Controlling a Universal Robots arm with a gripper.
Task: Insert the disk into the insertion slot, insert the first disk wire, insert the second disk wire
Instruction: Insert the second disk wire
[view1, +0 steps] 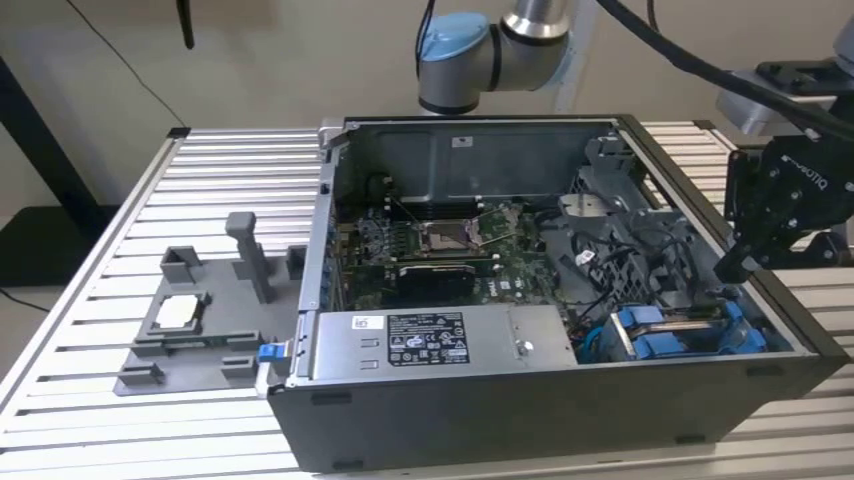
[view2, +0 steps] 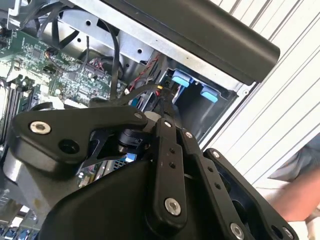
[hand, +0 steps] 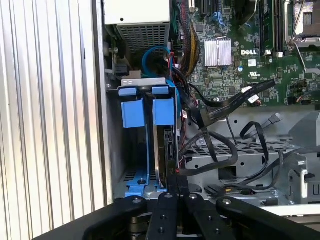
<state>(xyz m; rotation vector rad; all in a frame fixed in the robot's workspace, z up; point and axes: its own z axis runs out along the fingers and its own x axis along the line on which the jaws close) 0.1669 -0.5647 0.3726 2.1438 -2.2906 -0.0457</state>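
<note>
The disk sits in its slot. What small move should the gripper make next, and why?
Probably ease the gripper toward the disk: it seems shut on a black wire whose end sits just short of the disk's edge in the insertion slot.

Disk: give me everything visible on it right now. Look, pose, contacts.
In the first wrist view the disk stands on edge inside the insertion slot, its dark narrow side toward the camera and its label hidden. Its bright blue plastic frame runs alongside it, with blue tabs at the far end. Black cables run close beside it; whether any is plugged in cannot be told. The gripper is close to its near end.
</note>
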